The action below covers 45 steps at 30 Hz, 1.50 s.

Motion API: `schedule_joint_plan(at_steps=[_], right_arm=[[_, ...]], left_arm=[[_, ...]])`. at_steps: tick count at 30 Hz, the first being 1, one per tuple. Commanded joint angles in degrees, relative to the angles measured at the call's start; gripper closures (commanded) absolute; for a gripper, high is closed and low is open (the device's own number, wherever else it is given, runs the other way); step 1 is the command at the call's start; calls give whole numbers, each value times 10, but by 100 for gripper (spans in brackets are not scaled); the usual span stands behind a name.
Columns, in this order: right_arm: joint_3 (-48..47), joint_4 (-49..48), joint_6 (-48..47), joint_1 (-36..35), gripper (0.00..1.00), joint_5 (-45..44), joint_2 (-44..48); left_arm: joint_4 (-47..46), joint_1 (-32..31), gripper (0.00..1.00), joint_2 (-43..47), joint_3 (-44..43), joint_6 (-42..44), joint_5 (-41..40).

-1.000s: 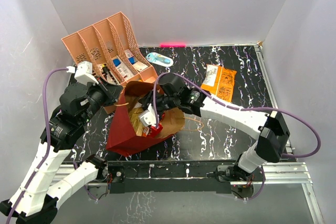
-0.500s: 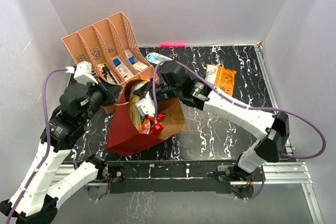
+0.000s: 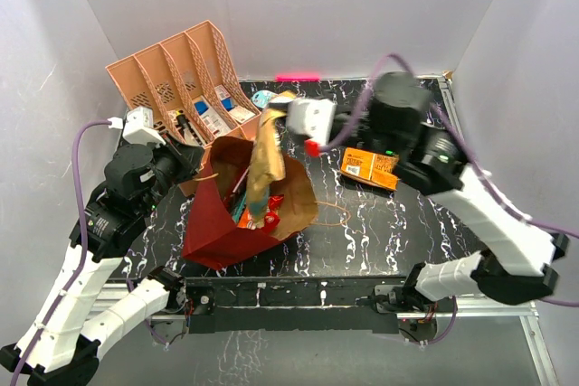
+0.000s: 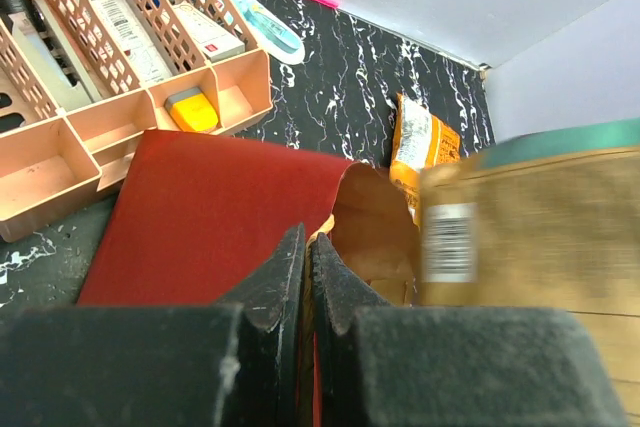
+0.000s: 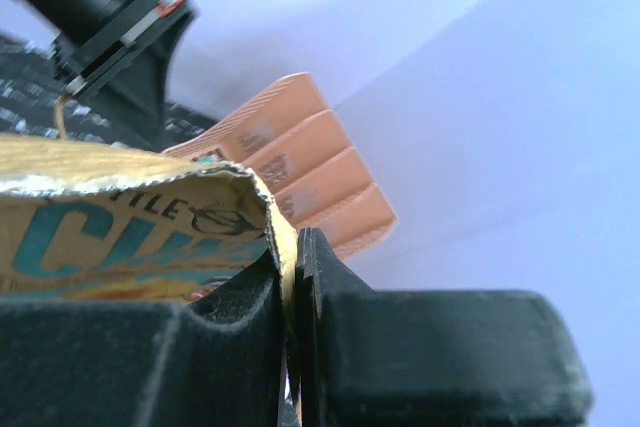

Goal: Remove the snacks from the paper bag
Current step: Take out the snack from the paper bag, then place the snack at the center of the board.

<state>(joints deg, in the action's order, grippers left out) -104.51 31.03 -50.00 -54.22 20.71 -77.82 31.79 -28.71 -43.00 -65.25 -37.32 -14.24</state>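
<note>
Right gripper clamped on gold packet top edge; lift straight until tail clears paper bag. Left gripper closed, pinching bag rim: hold rim steady.

The right tool, open deep inside the paper bag a second ago, has clamped on the top edge of a gold snack packet. It has risen well above the bag's mouth, towards the back. The packet now hangs upright, its lower end still in the opening.
</note>
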Motion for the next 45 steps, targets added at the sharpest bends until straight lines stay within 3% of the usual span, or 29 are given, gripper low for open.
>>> schedule_joint_plan(at_steps=[1,5,9,12,14,19,25,29,34,45], right_arm=[[4,-118,152,4,92,-153,112],[35,-134,143,3,92,-318,145],[80,-153,59,3,92,-537,146],[126,-193,-14,9,92,-631,132],[153,-217,-22,59,92,-604,127],[191,-207,73,264,92,-413,94],[207,-215,77,361,92,-357,10],[186,-224,119,459,92,-259,-52],[141,-221,148,509,92,-209,-120],[73,-196,142,536,92,-207,-176]], left_arm=[[9,0,100,5,-10,10,-28],[7,0,100,7,-9,21,-28],[7,0,100,9,-10,33,-23],[9,0,100,10,-14,41,-21],[12,-1,100,9,-18,49,-18],[17,0,100,6,-23,61,-8],[8,0,100,22,-15,61,2],[9,0,100,21,-17,75,2],[8,0,100,13,-20,96,8],[7,0,100,14,-8,87,31]])
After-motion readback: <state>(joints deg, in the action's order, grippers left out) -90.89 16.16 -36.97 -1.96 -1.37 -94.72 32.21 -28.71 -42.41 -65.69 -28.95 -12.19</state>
